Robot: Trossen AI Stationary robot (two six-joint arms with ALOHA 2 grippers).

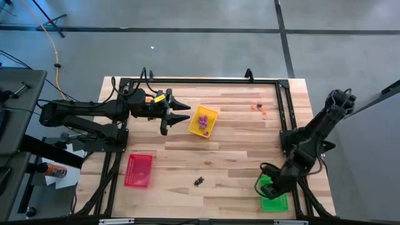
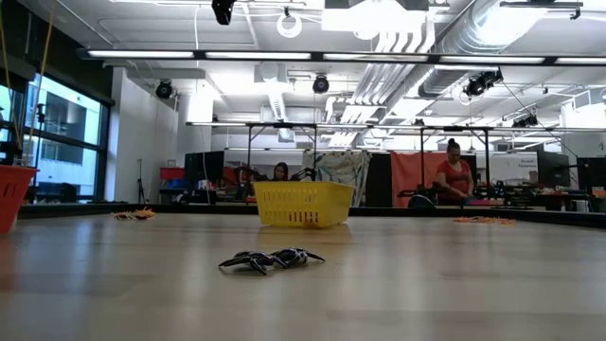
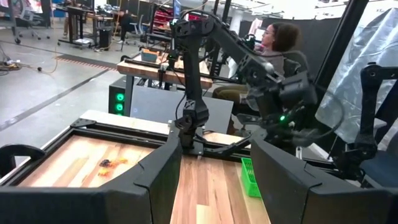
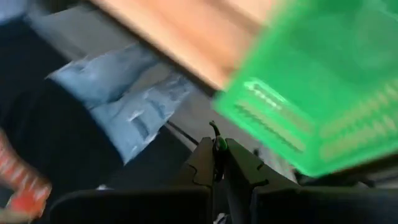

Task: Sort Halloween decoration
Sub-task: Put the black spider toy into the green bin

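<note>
Progress: sorting looked partly done; purple trinkets (image 1: 204, 123) already lay in the yellow tray (image 1: 211, 112), while black and orange ones lay loose on the table (image 1: 237, 156).
Green tray (image 1: 274, 202): nearest edge, under the right gripper (image 1: 270, 185); contents hidden.
Right gripper: jaws pressed together, a small dark, thin thing held between them.
Black trinkets (image 1: 199, 181): loose on the wood, near the front edge.
Red tray (image 1: 139, 170): appeared empty.
Left gripper (image 1: 181, 112): jaws wide, holding nothing, just beside the yellow tray.
Orange trinkets (image 1: 259, 107): far side, loose, unsorted.
</note>
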